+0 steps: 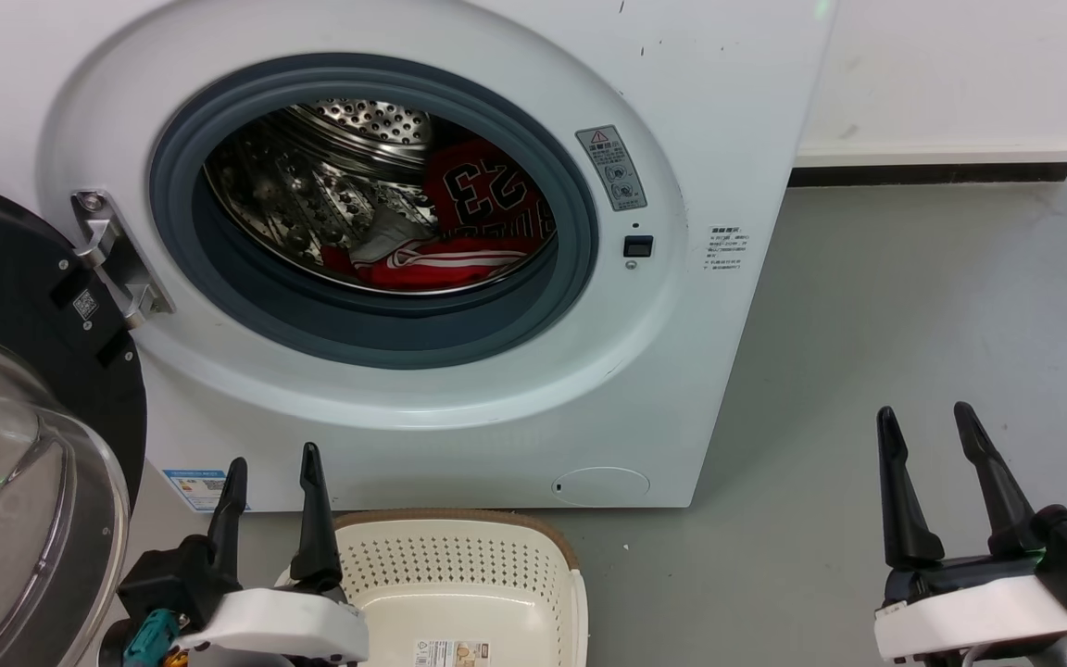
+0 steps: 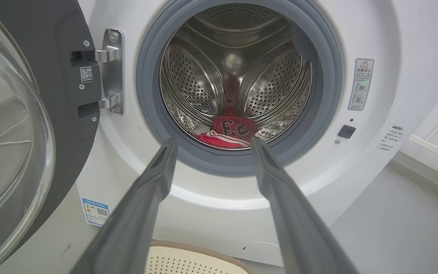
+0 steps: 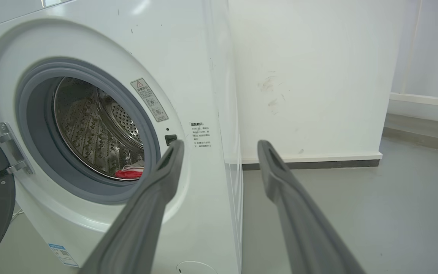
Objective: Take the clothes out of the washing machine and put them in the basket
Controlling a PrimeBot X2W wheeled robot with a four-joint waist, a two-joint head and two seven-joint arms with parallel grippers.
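Observation:
The white washing machine (image 1: 700,111) stands with its glass door (image 1: 24,482) swung open to the left. A red jersey (image 1: 473,222) with a black 23 lies in the bottom of the steel drum; it also shows as the jersey (image 2: 228,131) in the left wrist view and a red scrap of jersey (image 3: 129,174) in the right wrist view. The cream basket (image 1: 469,565) sits on the floor right before the machine. My left gripper (image 1: 269,468) is open above the basket's left end. My right gripper (image 1: 924,417) is open over the floor to the machine's right.
Grey floor (image 1: 913,306) stretches to the right of the machine up to a white wall with a dark skirting (image 1: 932,173). The open door (image 2: 21,121) and its metal hinge (image 1: 112,259) take up the left side.

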